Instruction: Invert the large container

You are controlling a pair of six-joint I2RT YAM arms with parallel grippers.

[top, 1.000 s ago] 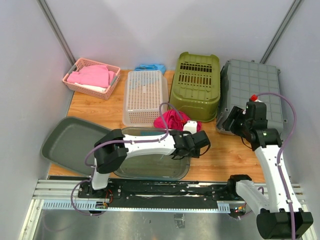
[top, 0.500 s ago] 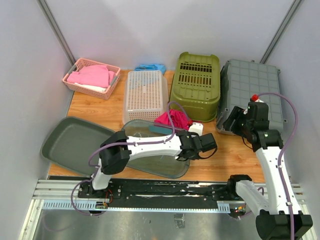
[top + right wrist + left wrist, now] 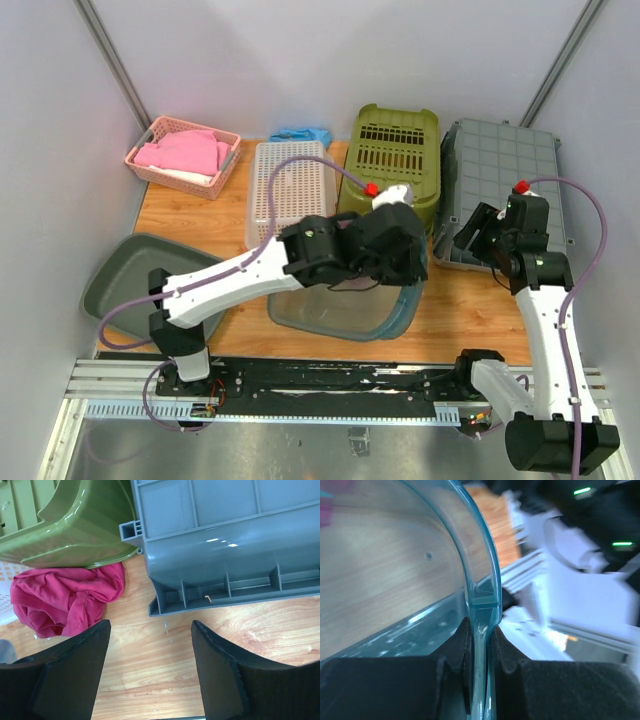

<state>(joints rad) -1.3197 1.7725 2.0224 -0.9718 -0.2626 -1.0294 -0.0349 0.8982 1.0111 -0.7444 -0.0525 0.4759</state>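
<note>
The large clear container [image 3: 335, 312] is held tilted above the surface [image 3: 460, 310], its rim clamped by the left tool [image 3: 480, 645]; the right tool [image 3: 150, 665] is spread wide.

We log olive basket [image 3: 392, 170] between white basket [image 3: 290, 190] and grey crate [image 3: 505, 175]; magenta cloth [image 3: 65, 597] just beside the olive one.

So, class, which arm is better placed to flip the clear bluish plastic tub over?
Left: its tool is clamped on the tub's rim; the right tool hangs open beside the grey plastic crate.
</note>
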